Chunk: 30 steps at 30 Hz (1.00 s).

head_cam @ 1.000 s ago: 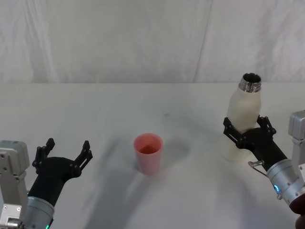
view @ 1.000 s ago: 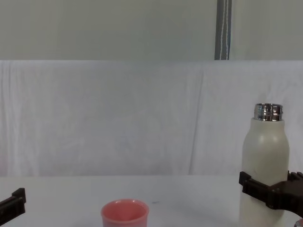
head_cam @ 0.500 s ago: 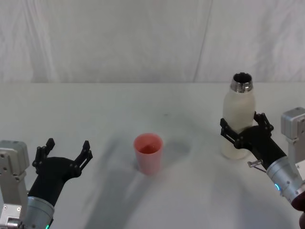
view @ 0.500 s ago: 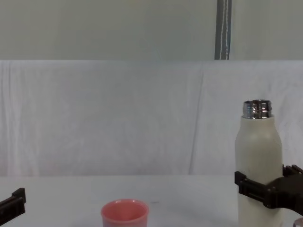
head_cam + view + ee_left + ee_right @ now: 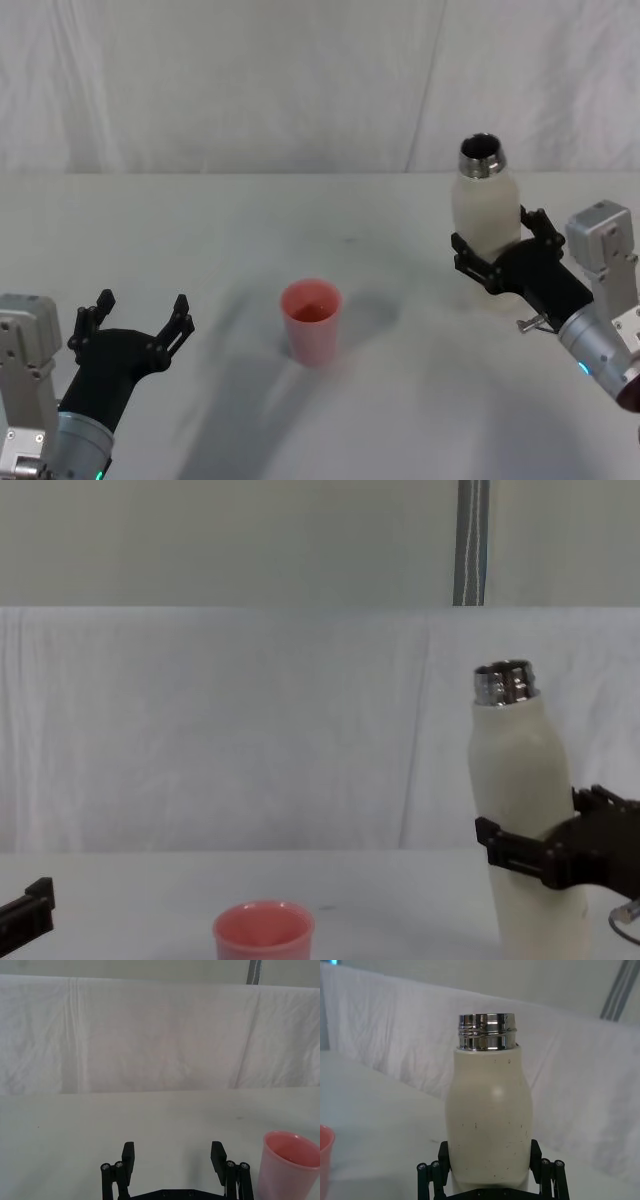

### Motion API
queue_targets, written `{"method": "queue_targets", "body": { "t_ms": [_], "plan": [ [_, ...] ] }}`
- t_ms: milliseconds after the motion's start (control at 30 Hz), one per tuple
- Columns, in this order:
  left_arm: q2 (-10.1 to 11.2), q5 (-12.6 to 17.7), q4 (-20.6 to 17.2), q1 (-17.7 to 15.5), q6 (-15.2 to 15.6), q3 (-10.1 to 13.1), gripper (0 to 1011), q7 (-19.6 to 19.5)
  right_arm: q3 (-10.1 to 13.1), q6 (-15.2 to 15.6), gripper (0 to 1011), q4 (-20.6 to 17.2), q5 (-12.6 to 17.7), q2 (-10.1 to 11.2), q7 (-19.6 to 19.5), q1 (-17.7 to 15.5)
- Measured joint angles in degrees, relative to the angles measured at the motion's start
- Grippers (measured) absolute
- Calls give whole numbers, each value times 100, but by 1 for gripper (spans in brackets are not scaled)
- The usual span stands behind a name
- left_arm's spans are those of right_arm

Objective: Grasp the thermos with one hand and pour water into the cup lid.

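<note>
Right tool (image 5: 497, 256) pinches thermos (image 5: 483, 206) mid-body, neck tipping toward cup (image 5: 311, 320) mid-bench for pour. Left tool (image 5: 133, 327) spread, idle near front-left edge.

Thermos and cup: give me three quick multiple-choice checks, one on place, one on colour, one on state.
1. Where does the cup stand?
A. between the two hands
B. behind the thermos
C. inside the left hand

2. What colour is the cup?
A. blue
B. pink
C. green

3. What is the right hand doing?
A. hanging open
B. gripping the cup
C. gripping the thermos

Answers: 1 A, it sits mid-table with the open left hand on one side; 2 B, its walls are salmon pink; 3 C, its jaws clamp the cream body.
</note>
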Motion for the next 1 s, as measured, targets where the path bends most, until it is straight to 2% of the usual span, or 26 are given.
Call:
{"method": "queue_targets", "body": {
  "t_ms": [300, 500, 1000],
  "plan": [
    [0, 0, 0, 0, 0, 0, 1001, 0, -185, -151, 956, -124, -624, 219, -74, 187],
    [0, 0, 0, 0, 0, 0, 1001, 0, -256, -162, 956, -197, -916, 294, -125, 254],
    [0, 0, 0, 0, 0, 0, 1001, 0, -606, 253, 956, -565, -2041, 583, -263, 400]
  ]
}}
